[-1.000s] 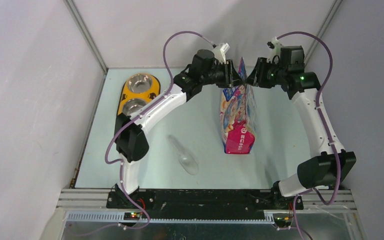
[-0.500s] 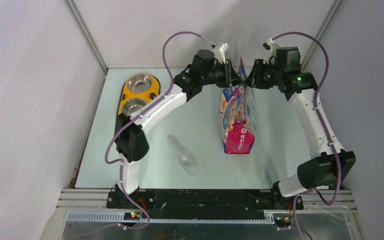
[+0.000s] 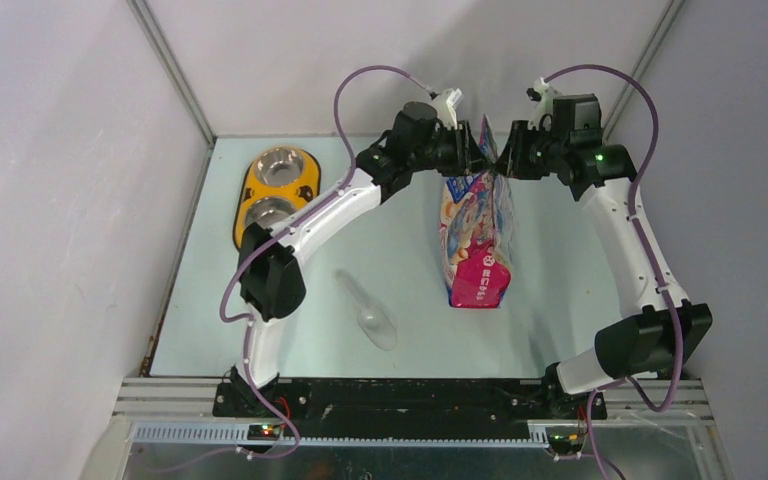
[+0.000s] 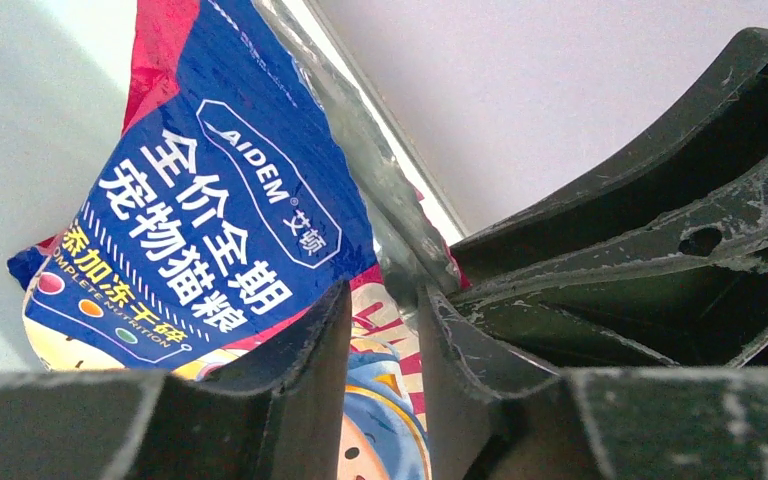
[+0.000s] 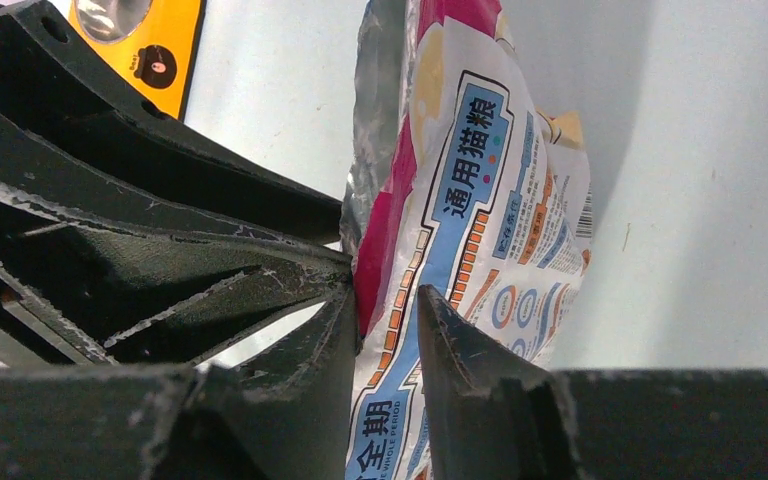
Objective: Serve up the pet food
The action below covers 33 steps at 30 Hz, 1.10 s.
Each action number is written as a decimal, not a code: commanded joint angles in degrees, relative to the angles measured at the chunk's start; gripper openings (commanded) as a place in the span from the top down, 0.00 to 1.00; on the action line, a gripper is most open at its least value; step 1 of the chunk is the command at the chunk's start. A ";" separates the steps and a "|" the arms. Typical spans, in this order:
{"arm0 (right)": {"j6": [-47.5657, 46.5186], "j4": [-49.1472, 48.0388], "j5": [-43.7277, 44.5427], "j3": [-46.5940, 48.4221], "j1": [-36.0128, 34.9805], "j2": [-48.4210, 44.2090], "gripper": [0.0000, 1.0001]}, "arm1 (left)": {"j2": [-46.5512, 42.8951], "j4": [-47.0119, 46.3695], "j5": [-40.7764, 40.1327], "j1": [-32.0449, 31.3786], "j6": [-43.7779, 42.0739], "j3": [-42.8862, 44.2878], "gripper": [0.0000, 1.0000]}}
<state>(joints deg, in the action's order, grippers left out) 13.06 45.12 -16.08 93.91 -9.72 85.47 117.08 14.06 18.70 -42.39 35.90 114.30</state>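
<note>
Standing upright just right of centre on the table (image 3: 560, 250), the cat-food bag (image 3: 475, 235) has its top edge flanked on both sides. The left gripper (image 3: 473, 152) and right gripper (image 3: 505, 158) are each still part open at the foil rim. The yellow two-bowl feeder (image 3: 247, 192) at upper left shows bare steel, and the clear scoop (image 3: 370, 315) lies untouched at lower centre. No pet food shows; presumably it is inside the bag, so opening, scooping and serving all remain.

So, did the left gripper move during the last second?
Yes. The left gripper shifted slightly right, away from the yellow bowl stand, at the top of the bag.
</note>
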 commanded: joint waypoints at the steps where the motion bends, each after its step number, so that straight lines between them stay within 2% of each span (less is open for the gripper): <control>1: -0.41 0.70 -1.85 1.45 0.46 -2.37 0.68 | 1.37 -3.25 1.40 -0.42 -1.76 2.60 0.61; 5: -1.26 1.26 -3.96 1.87 1.01 -2.47 0.77 | 1.86 -6.20 3.85 -0.40 -1.77 3.63 0.57; 9: -2.02 2.27 -3.83 2.05 1.80 -2.51 0.85 | 3.31 -5.03 1.65 -0.24 -3.14 6.89 0.58; 14: -3.10 2.54 -2.05 2.24 2.22 -2.20 0.91 | 4.94 1.09 -7.92 -0.17 -5.89 10.03 0.73; 17: -3.47 2.51 -0.40 2.39 2.27 -1.55 1.00 | 4.82 1.86 -8.98 0.06 -6.46 10.40 0.78; 24: -4.13 2.35 4.07 3.32 2.66 0.27 1.00 | 2.79 2.16 -7.15 1.16 -6.78 9.62 1.00; 26: -4.14 2.31 5.04 3.87 3.07 0.80 1.00 | 2.28 2.16 -6.28 1.46 -6.82 9.22 1.00; 28: -4.52 2.33 4.58 4.71 3.28 1.71 0.91 | 1.94 1.98 -4.89 1.70 -6.92 8.97 1.00; 30: -4.95 2.34 3.61 5.86 3.31 3.29 0.86 | 1.90 1.78 -2.78 1.85 -7.27 9.07 1.00; 33: -5.71 2.29 3.34 8.08 2.49 5.13 0.84 | 1.57 1.25 0.81 1.84 -7.48 8.62 1.00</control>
<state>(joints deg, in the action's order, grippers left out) 10.24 48.69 -17.26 98.17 -7.90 87.83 121.69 14.72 15.38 -41.76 30.83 122.50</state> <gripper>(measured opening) 0.153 0.003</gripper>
